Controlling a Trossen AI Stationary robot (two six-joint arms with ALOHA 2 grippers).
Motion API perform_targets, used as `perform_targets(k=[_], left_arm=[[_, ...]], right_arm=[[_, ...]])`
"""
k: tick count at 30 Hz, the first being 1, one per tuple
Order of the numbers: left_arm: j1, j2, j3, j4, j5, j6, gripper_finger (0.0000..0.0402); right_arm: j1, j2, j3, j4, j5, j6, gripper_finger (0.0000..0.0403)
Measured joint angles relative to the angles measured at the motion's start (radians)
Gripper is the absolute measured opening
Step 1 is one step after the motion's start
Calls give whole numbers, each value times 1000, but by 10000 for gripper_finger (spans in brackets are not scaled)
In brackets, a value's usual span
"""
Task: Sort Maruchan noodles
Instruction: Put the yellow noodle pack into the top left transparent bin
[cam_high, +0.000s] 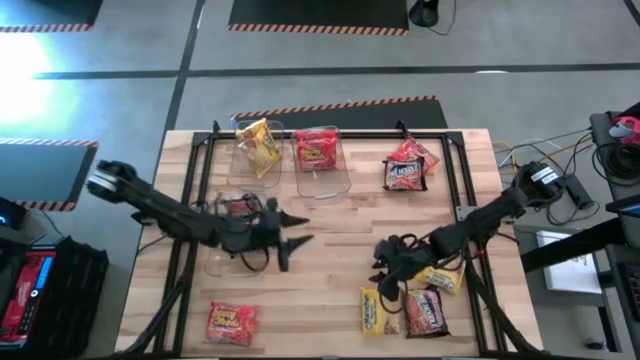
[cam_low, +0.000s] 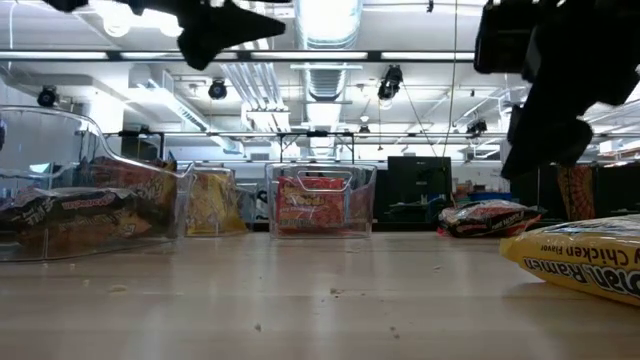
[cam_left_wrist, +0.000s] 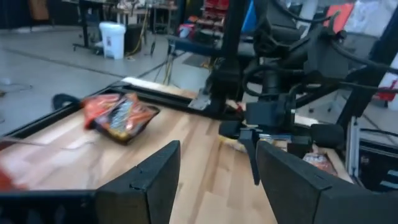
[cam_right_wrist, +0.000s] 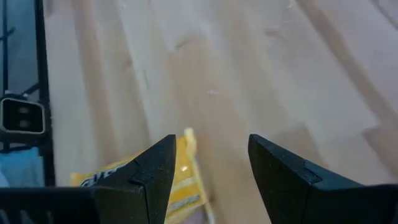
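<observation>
On the wooden worktop (cam_high: 330, 225) we find the left tool (cam_high: 293, 245) near the centre, fingers spread and empty, beside a clear bin (cam_high: 232, 235) holding a dark packet (cam_high: 236, 208), with a red packet (cam_high: 231, 322) at the near-left corner. Along the far edge, we see a yellow packet (cam_high: 258, 143) and a red one (cam_high: 317, 150) in two clear bins, and a loose pile (cam_high: 408, 166) toward the far-right corner. The right tool (cam_right_wrist: 208, 165) hovers open and empty over a yellow packet (cam_right_wrist: 149, 183) near the near-right corner.
</observation>
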Motion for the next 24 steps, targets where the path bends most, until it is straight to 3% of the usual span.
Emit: perform_targets(k=[4, 11, 18, 24], left_arm=[[-9, 137, 38, 88, 0, 19, 194], [-11, 296, 168, 34, 3, 36, 194], [-14, 371, 208, 21, 29, 22, 194], [-16, 385, 216, 23, 29, 0, 194]], right_arm=[[39, 1, 50, -51, 2, 54, 192], [114, 4, 80, -68, 2, 224, 191], [222, 53, 97, -55, 0, 465, 191], [296, 149, 191, -28, 0, 515, 192]])
